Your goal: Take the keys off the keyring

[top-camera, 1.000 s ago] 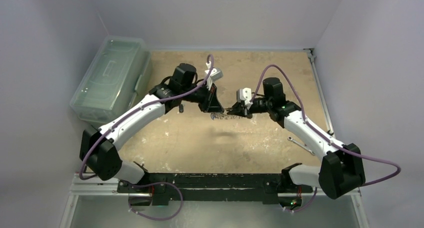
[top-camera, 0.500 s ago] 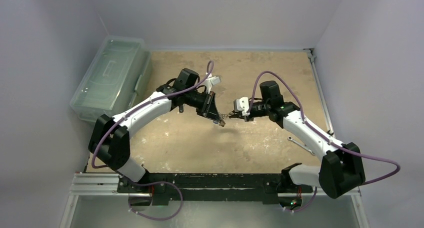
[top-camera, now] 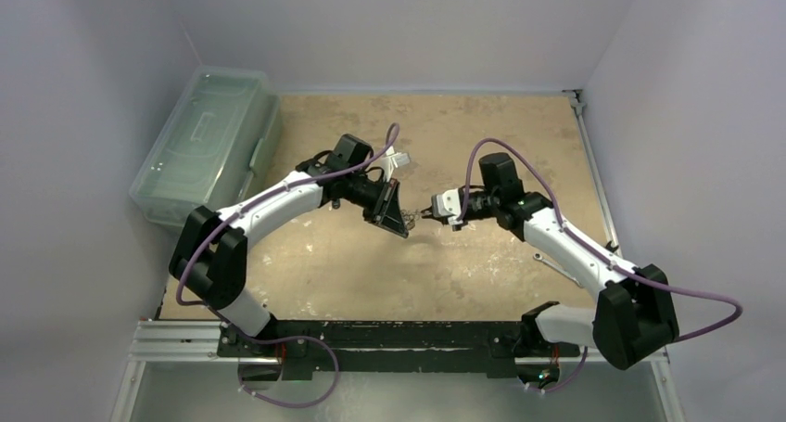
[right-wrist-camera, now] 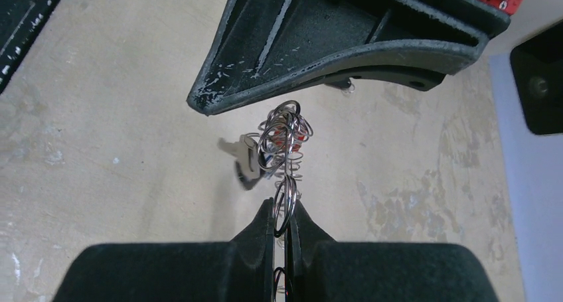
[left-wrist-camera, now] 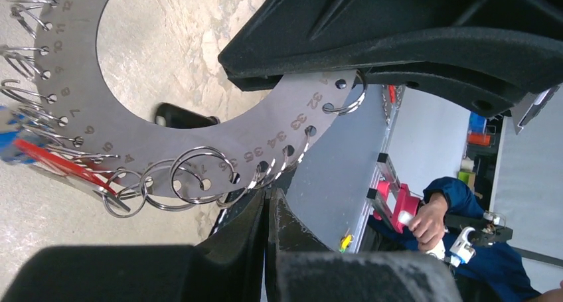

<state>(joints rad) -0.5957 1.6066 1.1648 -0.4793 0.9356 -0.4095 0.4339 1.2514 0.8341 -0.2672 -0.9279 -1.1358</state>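
Observation:
The keyring (left-wrist-camera: 73,89) is a flat silvery numbered band hung with small split rings. It hangs above the table between both grippers (top-camera: 415,217). My left gripper (left-wrist-camera: 269,196) is shut on its near rim by the small rings. The right gripper (right-wrist-camera: 283,209) is shut on the opposite side, pinching the band edge-on together with a split ring. Keys hang from it: blurred red and blue heads (left-wrist-camera: 23,149) at the left in the left wrist view, and a silvery key (right-wrist-camera: 244,161) dangling in the right wrist view. The two grippers (top-camera: 405,227) (top-camera: 426,213) almost meet.
A clear lidded plastic box (top-camera: 209,144) stands at the table's left edge. A silver spanner (top-camera: 557,268) lies near the right arm. The sandy tabletop (top-camera: 371,274) spreads in front of the grippers.
The left arm moved down and back toward its base with its gripper shut on the keyring. The right gripper barely moved, and the ring now hangs between the two.

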